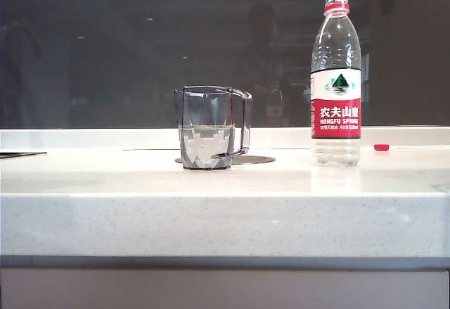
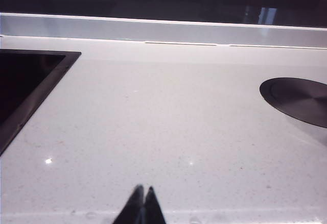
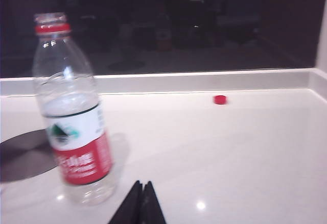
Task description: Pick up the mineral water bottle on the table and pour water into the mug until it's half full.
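The bottle stands upright at about 11 o'clock from the right gripper, jaws closed and empty; the left gripper, closed too, is farther off.

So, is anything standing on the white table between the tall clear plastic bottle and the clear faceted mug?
Nothing visible: only bare white table lies between the tall clear plastic bottle and the clear faceted mug. The shut right gripper is beside the bottle; the shut left gripper is over bare counter.
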`<action>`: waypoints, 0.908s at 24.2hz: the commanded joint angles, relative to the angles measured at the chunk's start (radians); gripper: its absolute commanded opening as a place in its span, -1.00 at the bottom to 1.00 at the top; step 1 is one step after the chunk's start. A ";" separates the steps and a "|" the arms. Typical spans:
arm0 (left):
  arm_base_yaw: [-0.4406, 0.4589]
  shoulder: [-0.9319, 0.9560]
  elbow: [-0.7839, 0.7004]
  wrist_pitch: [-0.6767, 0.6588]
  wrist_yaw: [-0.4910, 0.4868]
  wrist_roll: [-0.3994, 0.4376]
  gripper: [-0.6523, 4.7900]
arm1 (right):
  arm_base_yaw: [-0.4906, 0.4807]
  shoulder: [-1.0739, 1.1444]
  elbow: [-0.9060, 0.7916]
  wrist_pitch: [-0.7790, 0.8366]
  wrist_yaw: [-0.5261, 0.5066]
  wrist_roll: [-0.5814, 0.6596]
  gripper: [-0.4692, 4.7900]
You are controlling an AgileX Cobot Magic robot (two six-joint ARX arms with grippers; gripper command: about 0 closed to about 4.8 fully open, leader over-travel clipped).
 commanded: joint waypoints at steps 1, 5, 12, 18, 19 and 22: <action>0.002 0.000 0.003 0.010 0.014 0.002 -0.77 | -0.059 -0.022 -0.024 0.032 -0.115 -0.003 -0.82; 0.002 0.000 0.003 0.010 0.012 0.002 -0.77 | -0.102 -0.022 -0.066 0.034 -0.194 -0.002 -0.82; 0.002 0.000 0.003 0.010 0.011 0.002 -0.77 | -0.211 -0.022 -0.085 0.029 -0.292 -0.003 -0.82; 0.002 0.000 0.003 0.009 0.006 0.002 -0.77 | -0.252 -0.022 -0.085 0.029 -0.289 -0.003 -0.82; 0.002 0.000 0.003 0.010 0.006 0.002 -0.77 | -0.252 -0.022 -0.085 0.029 -0.289 -0.003 -0.82; 0.002 0.000 0.003 0.010 0.007 0.002 -0.77 | -0.252 -0.022 -0.085 0.028 -0.288 -0.003 -0.82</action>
